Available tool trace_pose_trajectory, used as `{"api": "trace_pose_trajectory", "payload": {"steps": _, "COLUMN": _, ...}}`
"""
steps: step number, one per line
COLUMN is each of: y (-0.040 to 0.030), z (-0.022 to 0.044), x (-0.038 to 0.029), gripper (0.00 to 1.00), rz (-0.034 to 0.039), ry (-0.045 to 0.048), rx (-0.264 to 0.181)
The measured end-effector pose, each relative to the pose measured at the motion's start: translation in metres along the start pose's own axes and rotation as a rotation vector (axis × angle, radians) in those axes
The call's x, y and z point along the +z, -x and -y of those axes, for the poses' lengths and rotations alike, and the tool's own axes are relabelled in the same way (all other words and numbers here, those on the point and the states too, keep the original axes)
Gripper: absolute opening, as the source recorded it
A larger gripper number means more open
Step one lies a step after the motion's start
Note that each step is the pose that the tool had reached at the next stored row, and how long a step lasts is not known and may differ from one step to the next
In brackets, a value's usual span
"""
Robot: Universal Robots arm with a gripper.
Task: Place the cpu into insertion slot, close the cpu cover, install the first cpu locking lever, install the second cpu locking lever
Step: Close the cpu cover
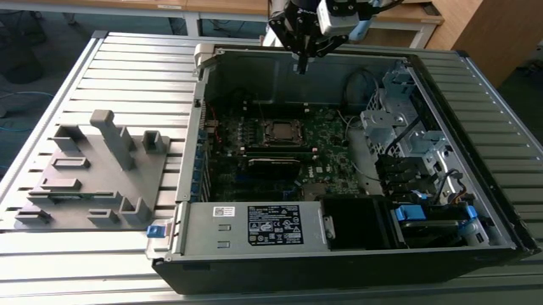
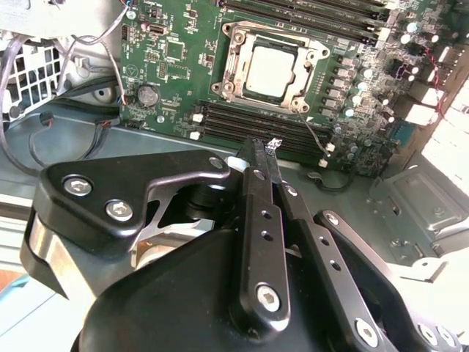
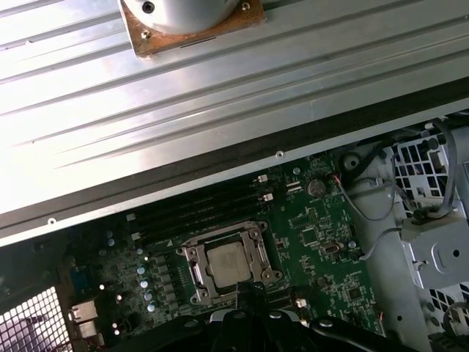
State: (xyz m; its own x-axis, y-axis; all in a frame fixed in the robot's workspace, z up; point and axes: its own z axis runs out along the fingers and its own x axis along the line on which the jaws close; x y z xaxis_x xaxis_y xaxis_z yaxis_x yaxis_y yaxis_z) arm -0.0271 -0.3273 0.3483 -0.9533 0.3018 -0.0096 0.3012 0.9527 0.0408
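– Gripper (image 1: pixel 301 67): where do you see it?
– You have it hovering over the open computer case (image 1: pixel 203 58), fingers (image 2: pixel 253 192) pressed together.
– And your cpu (image 2: pixel 270 71)?
– Seated in the insertion slot (image 2: pixel 236 60) on the green motherboard (image 2: pixel 168 53), well apart from your gripper.

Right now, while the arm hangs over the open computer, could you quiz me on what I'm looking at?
1. True or false: the gripper holds the cpu.
2. Where does the cpu lie? A) in the insertion slot B) on the table C) in the gripper
3. What lies beside the computer case, at the exterior view's left?
Key: 1 false; 2 A; 3 a grey fixture block.
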Motion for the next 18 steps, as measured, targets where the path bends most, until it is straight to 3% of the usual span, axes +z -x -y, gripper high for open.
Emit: {"api": "trace_pose_trajectory", "payload": {"steps": 18, "y": 0.0, "z": 0.0002, "x": 0.004, "gripper": 0.1, "rz": 0.0, "ry": 0.0, "rx": 0.0}}
